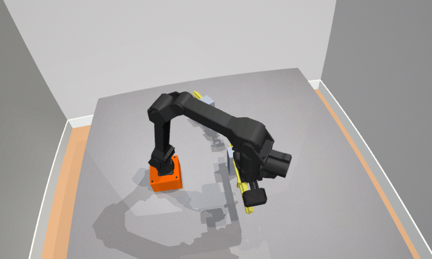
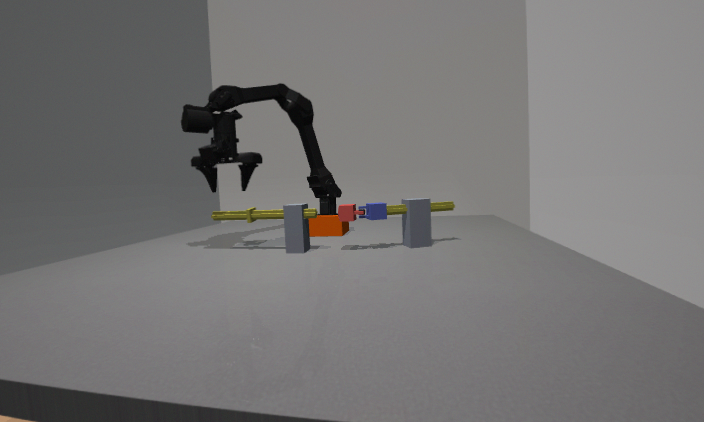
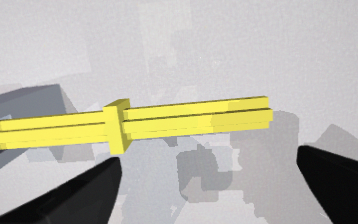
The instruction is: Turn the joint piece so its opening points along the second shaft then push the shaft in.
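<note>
My gripper [image 2: 228, 190] [image 3: 208, 160] [image 1: 245, 199] is open and empty, above the outer end of the second shaft [image 2: 269, 213] [image 3: 195, 117]. This yellow shaft has a collar [image 2: 251, 214] [image 3: 116, 127] and passes through a grey block [image 2: 296, 228] [image 1: 231, 162]. Its inner end sticks out a little, with a gap to the red joint piece [image 2: 346, 212]. The red piece is hinged to a blue part [image 2: 376, 210] on the first yellow shaft [image 2: 442, 206], held by another grey block [image 2: 416, 223] [image 1: 207, 100]. In the top view the arm hides the joint.
The orange arm base [image 1: 166, 177] [image 2: 328, 225] stands beside the line of shafts and blocks. The black forearm [image 1: 210, 114] crosses over the joint area in the top view. Arm shadows lie on the table.
</note>
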{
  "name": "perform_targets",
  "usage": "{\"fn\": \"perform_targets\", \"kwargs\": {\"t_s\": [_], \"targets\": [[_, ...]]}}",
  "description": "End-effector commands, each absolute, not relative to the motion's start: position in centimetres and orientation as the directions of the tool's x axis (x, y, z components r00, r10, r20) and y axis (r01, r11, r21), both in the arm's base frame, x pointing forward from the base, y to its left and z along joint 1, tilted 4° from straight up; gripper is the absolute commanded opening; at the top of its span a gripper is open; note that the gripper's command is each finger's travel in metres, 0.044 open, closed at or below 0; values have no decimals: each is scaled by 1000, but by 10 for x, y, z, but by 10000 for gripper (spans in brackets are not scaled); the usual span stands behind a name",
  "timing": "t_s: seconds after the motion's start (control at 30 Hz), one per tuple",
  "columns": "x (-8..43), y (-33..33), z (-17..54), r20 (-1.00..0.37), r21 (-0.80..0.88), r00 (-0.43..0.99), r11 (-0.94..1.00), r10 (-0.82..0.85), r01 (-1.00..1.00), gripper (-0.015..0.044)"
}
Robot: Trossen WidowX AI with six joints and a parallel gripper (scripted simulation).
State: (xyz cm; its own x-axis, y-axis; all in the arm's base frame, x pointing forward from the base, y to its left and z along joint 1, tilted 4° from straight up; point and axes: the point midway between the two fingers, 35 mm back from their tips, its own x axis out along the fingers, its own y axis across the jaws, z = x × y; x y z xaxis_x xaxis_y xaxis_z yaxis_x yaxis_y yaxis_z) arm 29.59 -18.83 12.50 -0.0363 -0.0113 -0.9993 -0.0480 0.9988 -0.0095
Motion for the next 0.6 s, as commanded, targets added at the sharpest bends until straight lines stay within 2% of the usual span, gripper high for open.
{"fn": "perform_targets", "kwargs": {"t_s": [0.0,0.3,0.57], "targets": [[296,-191,125,-999,-16,-40,998,-19,-65,440],[297,-192,113,-998,-31,-56,976,-19,217,440],[297,-192,100,-997,-51,-71,880,-20,472,440]]}}
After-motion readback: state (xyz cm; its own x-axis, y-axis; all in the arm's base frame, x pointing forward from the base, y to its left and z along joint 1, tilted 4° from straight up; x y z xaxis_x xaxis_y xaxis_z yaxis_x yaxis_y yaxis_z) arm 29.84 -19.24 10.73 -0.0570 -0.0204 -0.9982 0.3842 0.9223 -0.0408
